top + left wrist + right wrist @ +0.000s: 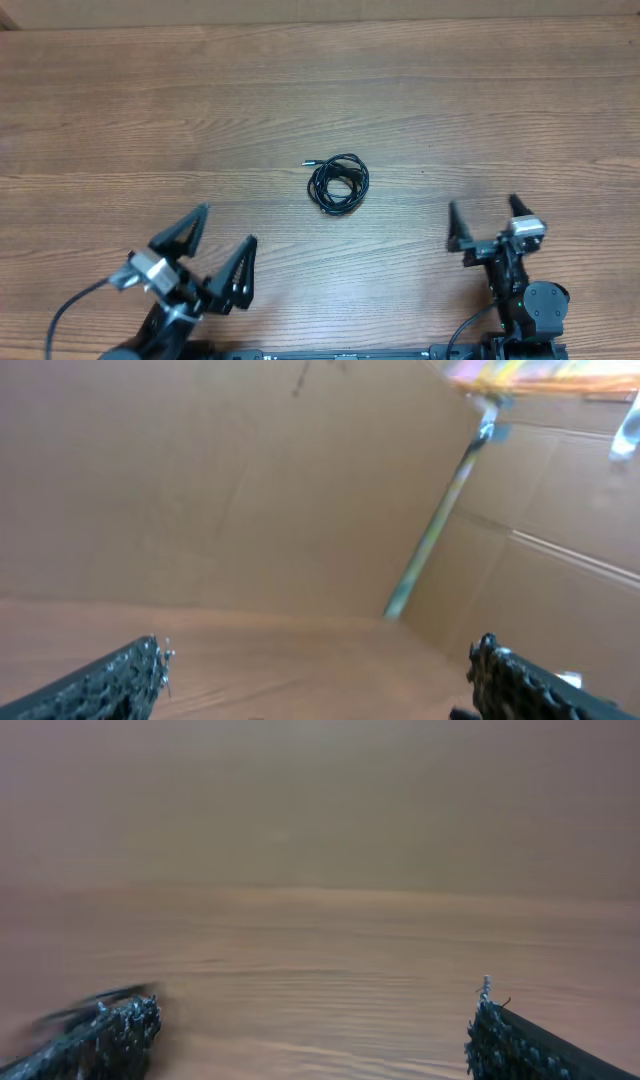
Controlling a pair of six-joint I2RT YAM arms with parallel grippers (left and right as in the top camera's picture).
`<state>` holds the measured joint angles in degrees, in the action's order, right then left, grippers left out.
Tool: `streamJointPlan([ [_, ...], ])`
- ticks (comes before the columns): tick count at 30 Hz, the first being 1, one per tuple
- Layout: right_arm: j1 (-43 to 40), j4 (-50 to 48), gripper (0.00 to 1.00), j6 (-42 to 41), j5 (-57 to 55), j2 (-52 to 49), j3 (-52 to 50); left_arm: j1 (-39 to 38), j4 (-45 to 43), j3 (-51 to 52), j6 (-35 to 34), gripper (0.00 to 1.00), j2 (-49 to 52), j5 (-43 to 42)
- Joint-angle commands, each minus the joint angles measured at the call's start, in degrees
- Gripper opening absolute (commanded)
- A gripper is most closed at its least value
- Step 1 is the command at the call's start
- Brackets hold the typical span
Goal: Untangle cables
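Note:
The cables [338,184] lie in one small tangled black coil at the middle of the wooden table, with a small plug end [307,163] sticking out to the upper left. My left gripper [228,224] is open at the lower left, well short of the coil. My right gripper [483,203] is open at the lower right, also apart from it. In the left wrist view the left gripper [318,650] holds nothing. In the right wrist view the right gripper [318,1005] is empty too. A dark blurred streak [90,1000] beside its left finger may be the coil.
The wooden table [150,110] stretches bare around the coil. A brown cardboard wall [250,490] stands beyond the far edge, with a thin pale pole [435,525] leaning against it. The thick arm cables [70,305] trail off at the front edge.

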<state>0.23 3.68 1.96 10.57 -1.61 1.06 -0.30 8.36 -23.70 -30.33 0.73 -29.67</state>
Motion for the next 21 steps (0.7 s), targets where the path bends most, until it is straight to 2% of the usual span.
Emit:
streamJointPlan([
  [1,0.46,-0.72,1.0,-10.4,23.91,-0.07,-0.61,-0.11,6.49,-8.72,11.87,1.0,1.81,-0.61],
  [3,0.46,-1.9,1.0,-17.14,33.11,-0.07,-0.61,-0.11,9.62,-12.24,12.37,1.0,3.45,-0.37],
  [8,0.46,-11.02,1.0,-29.92,33.77,-0.07,-0.55,-0.11,14.64,-17.97,12.37,1.0,8.46,-0.42],
  [10,0.46,-18.27,1.0,-31.58,36.04,-0.07,0.13,-0.11,18.43,-20.65,12.74,1.0,11.63,-0.37],
  [13,0.2,-21.42,1.0,-31.5,34.67,-0.09,3.82,-0.11,22.23,-24.55,14.95,1.0,17.16,-0.39],
  [16,-1.11,-17.49,1.0,-28.0,32.63,-0.81,11.17,-0.11,28.96,-31.12,15.13,1.0,24.72,-0.24],
  [21,-4.52,3.19,1.0,-16.7,32.54,-7.52,29.68,-0.11,45.29,-46.23,17.62,1.0,39.74,-1.07],
])
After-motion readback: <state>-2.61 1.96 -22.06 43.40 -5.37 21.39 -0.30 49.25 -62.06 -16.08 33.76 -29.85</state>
